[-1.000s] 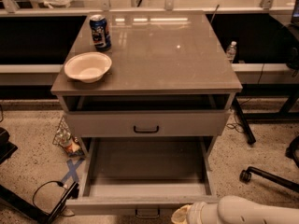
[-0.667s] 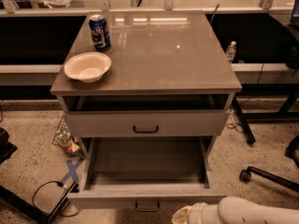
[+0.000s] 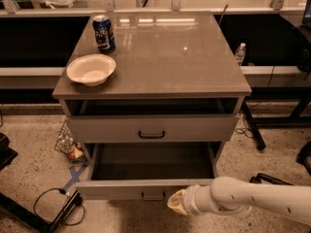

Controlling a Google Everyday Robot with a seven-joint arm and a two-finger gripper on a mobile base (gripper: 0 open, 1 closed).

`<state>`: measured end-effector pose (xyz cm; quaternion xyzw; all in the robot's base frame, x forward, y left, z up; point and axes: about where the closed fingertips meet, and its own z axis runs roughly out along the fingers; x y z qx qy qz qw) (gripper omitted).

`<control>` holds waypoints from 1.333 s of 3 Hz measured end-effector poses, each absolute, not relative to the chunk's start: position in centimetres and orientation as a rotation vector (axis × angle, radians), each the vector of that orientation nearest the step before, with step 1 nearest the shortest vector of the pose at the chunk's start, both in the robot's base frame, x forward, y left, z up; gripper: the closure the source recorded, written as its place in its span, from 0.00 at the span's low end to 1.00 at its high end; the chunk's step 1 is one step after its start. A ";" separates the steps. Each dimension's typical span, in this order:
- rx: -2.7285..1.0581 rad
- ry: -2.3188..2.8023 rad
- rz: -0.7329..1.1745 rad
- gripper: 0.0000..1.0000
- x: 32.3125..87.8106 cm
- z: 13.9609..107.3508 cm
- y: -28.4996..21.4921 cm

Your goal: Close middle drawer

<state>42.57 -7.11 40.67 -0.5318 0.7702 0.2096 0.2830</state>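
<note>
The middle drawer [image 3: 116,189] is grey with a small black bar handle [image 3: 153,196]. It stands pulled far out of the cabinet, and its deep inside looks empty. My gripper [image 3: 176,202] is at the end of my white arm, low in the camera view. It sits against the drawer's front, just right of the handle. The uppermost drawer [image 3: 151,128] above has the same kind of front and stands slightly out. The lowest drawer is hidden.
A blue soda can [image 3: 104,33] and a white bowl [image 3: 91,69] stand on the cabinet top at the left. A water bottle [image 3: 240,53] stands behind on the right. Cables [image 3: 53,205] and litter [image 3: 65,142] lie on the floor left; a black stand leg [image 3: 252,125] is right.
The middle drawer's front has slid back toward the cabinet, and my gripper has moved forward with it against the front.
</note>
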 end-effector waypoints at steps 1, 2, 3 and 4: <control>-1.425 2.054 0.557 1.00 43.2 40.9 -6.9; -1.407 2.050 0.565 1.00 43.6 40.5 -6.7; -1.387 2.022 0.569 1.00 45.9 40.3 -6.8; -1.379 2.003 0.562 1.00 48.2 40.6 -7.1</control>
